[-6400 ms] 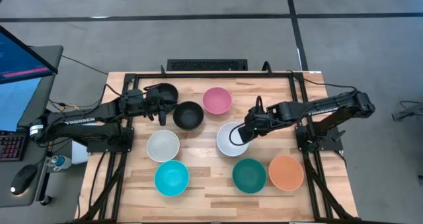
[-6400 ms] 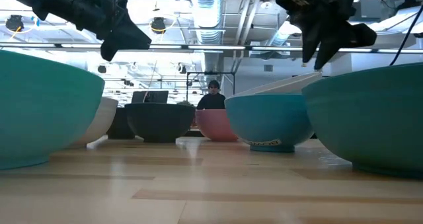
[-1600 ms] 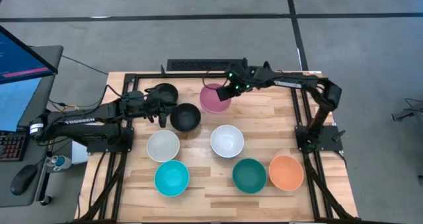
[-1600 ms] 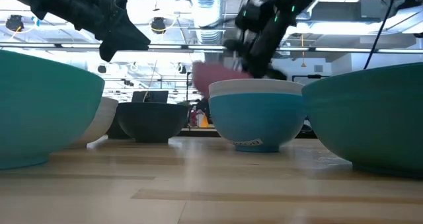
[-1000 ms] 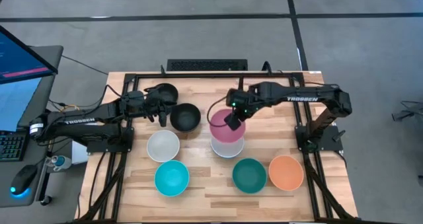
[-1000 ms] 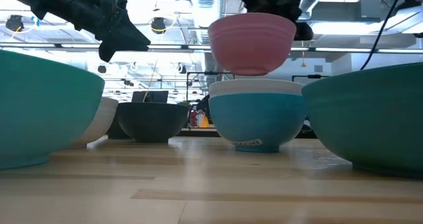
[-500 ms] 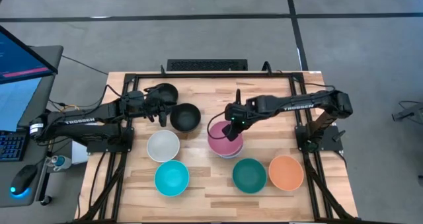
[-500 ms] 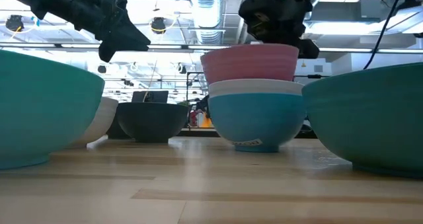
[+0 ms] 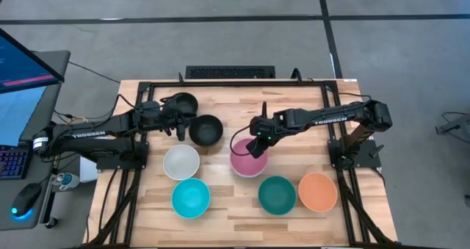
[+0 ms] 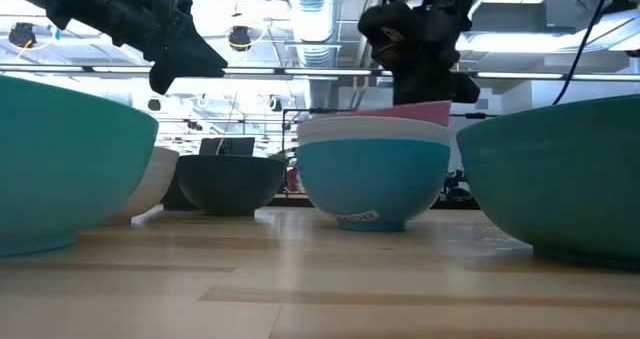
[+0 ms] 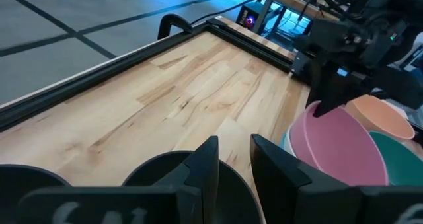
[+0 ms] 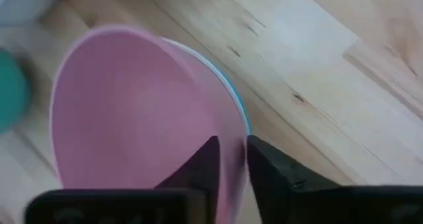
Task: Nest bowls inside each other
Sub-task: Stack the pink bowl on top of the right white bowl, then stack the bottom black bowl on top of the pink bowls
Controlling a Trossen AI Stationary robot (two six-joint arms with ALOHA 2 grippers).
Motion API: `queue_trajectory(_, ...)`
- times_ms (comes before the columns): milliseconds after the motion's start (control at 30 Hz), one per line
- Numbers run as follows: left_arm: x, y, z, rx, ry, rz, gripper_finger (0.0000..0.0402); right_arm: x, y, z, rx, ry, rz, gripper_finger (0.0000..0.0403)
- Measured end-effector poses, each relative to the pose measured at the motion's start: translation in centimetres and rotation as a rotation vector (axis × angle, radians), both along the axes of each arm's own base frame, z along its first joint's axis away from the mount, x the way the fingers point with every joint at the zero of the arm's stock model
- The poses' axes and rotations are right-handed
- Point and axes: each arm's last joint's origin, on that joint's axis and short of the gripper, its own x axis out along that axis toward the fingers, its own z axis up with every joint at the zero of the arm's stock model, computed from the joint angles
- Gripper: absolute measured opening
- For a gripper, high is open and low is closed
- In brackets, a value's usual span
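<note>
The pink bowl (image 9: pixel 242 161) sits in a white bowl (image 10: pixel 370 129), which sits in a cyan bowl (image 10: pixel 370 184), near the table's middle. My right gripper (image 9: pixel 255 149) is over the stack and opening to let go of the pink bowl (image 12: pixel 132 112). My left gripper (image 9: pixel 178 127) hangs shut above the table at the far left. It is between two black bowls (image 9: pixel 208 129) (image 9: pixel 184 102) and touches neither. Standing alone are a white bowl (image 9: pixel 181 161), a cyan bowl (image 9: pixel 191 197), a teal-green bowl (image 9: pixel 277 195) and an orange bowl (image 9: pixel 318 192). My right gripper is around the pink bowl's rim (image 12: pixel 232 126) on its right side, one finger (image 12: pixel 203 163) inside the bowl and one finger (image 12: pixel 268 166) outside. The fingers come from above, slanting in from the table's right. The bowl rests in the white bowl, its right side (image 10: pixel 438 107) slightly higher.
A black frame rail (image 9: pixel 235 82) runs along the table's far edge and down both sides. Bare wood (image 9: pixel 294 102) lies far of the stack. A keyboard (image 9: pixel 230 72) sits beyond the far edge and a monitor (image 9: pixel 22 62) to the left.
My right gripper came down, keeping its hold, and lowered the pink bowl from above the white-and-cyan stack until it sank into the white bowl. The stack slid slightly toward the table's left.
</note>
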Motion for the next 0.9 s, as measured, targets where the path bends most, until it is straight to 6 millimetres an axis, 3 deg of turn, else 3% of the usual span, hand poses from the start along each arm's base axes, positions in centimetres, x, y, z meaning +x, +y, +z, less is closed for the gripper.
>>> queue_trajectory(233,0.0,0.0,0.0,0.001,0.000,-0.001,0.0077,-0.2,-0.1,0.9,-0.009,-0.043,0.001,0.0205)
queue_trajectory(367,-0.1,-0.1,-0.2,-0.009,0.026,-0.010,0.0077,-1.3,-1.2,2.7,-0.101,-0.097,-0.067,0.0239)
queue_trajectory(567,-0.1,-0.8,-2.0,-0.126,0.174,-0.181,0.0077,-4.2,-4.6,5.9,-0.181,-0.155,-0.181,0.0243)
queue_trajectory(733,1.3,-2.3,0.2,-0.100,0.180,-0.307,0.0077,-6.4,-6.4,6.8,-0.212,-0.102,-0.198,0.0241)
queue_trajectory(900,3.3,-3.0,0.5,-0.028,0.427,-0.355,0.0089,-7.6,-7.1,6.5,-0.238,0.001,-0.185,0.0241)
